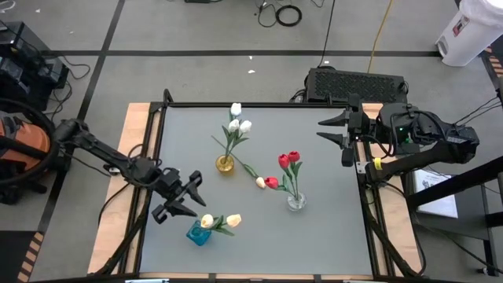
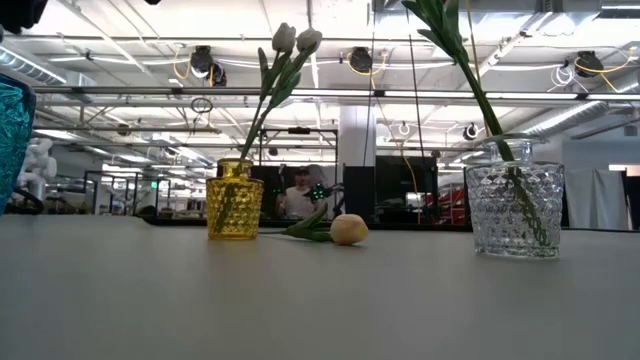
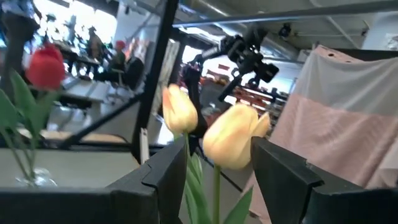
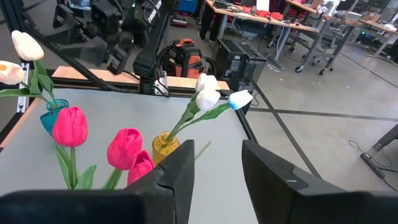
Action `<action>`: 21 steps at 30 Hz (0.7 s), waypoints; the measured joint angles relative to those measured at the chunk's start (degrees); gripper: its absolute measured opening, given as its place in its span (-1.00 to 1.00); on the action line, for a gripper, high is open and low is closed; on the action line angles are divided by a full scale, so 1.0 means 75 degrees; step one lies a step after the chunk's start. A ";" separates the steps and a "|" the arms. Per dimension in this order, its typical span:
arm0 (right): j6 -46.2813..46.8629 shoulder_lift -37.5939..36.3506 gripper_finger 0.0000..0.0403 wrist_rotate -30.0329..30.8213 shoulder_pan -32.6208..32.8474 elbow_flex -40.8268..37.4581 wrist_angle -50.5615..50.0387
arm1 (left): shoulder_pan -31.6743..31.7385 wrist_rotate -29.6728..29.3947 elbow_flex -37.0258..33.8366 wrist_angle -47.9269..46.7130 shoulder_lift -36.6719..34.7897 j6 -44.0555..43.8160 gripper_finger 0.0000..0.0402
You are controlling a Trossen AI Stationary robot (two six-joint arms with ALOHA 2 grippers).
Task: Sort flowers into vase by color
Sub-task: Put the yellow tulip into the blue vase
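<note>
In the low view the blue vase (image 2: 12,140) is cut by the edge; the red flowers' (image 2: 440,25) heads are cropped.

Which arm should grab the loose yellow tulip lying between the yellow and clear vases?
Left, probably: the tulip belongs in the blue vase, right beside the open left gripper. The right gripper hangs by the table edge.

A black keyboard-like unit (image 1: 357,81) is sitting just beyond the table's far edge, with a coiled cable (image 1: 288,14) lying on the floor.
</note>
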 joint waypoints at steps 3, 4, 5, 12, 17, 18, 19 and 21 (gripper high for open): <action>0.0000 0.0000 -0.38 0.0001 -0.0002 0.0002 0.0000 | 0.0001 -0.0220 0.0000 -0.0356 -0.0477 0.0161 -0.09; -0.0002 0.0001 -0.38 0.0000 0.0000 0.0001 0.0001 | 0.0001 -0.0294 0.0000 -0.0516 -0.0654 0.0227 -0.09; 0.0000 0.0001 -0.38 -0.0002 0.0000 0.0000 0.0000 | 0.0001 -0.0372 0.0000 -0.0678 -0.0836 0.0251 -0.09; 0.0000 0.0001 -0.38 0.0001 -0.0001 0.0000 0.0003 | 0.0001 -0.1176 0.0000 -0.1576 -0.2108 0.0279 -0.09; 0.0000 -0.0001 -0.38 0.0001 0.0000 0.0001 0.0003 | 0.0001 -0.1519 0.0002 -0.2123 -0.2846 0.0271 -0.09; 0.0000 -0.0002 -0.38 -0.0002 0.0000 0.0000 0.0003 | 0.0001 -0.1554 0.0055 -0.2394 -0.2971 0.0247 -0.09; 0.0000 0.0001 -0.38 0.0000 -0.0003 0.0003 0.0003 | 0.0001 -0.1570 0.0170 -0.2718 -0.3081 0.0262 -0.09; -0.0001 0.0000 -0.38 0.0000 0.0000 0.0002 0.0001 | -0.0002 -0.1585 0.0579 -0.3580 -0.3245 0.0443 -0.09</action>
